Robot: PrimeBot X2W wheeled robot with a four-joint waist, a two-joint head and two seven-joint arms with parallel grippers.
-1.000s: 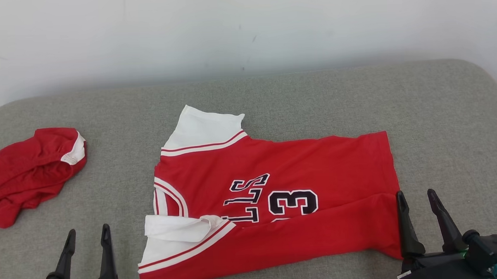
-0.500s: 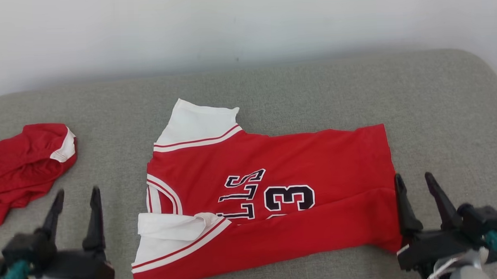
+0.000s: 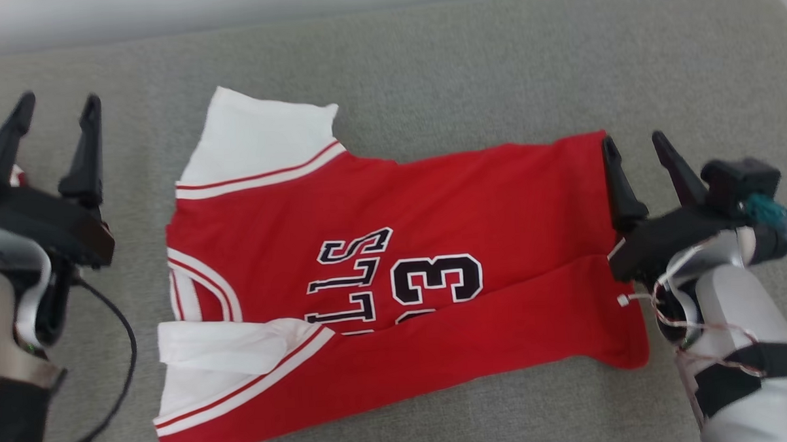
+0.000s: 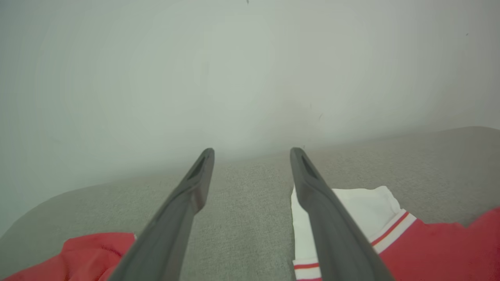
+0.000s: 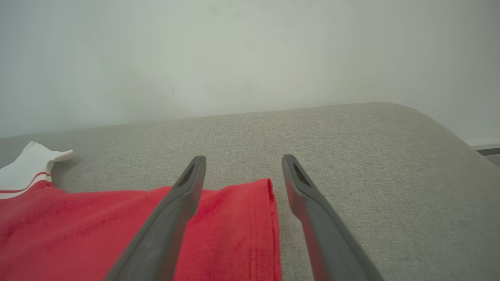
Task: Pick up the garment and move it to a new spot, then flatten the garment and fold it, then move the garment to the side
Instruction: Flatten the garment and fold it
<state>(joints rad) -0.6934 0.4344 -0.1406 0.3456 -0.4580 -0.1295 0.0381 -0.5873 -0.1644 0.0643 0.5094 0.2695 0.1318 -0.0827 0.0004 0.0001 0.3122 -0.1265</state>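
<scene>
Soft matt knit cloth for the garment (image 3: 433, 246), red with white, smooth and lightly creased. Beneath the garment, coarse grey woven upholstery (image 3: 460, 75), matt and nubbly. Left of the garment, another red cloth (image 4: 90, 249), equally matt. Either side of the garment, dark matt plastic on the left gripper (image 3: 58, 98) and right gripper (image 3: 631, 138); pale, faintly glossy shell on the right forearm (image 3: 744, 313). Beyond the garment, smooth matt white wall (image 5: 234, 50).

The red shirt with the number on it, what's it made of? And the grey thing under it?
The red shirt looks like thin, soft knit cloth, matte, maybe cotton or polyester: it lies limp, folds softly and has a stitched hem. The grey cushion looks like coarse woven fabric, flecked and dull, probably over padding, since its corners are rounded.
</scene>
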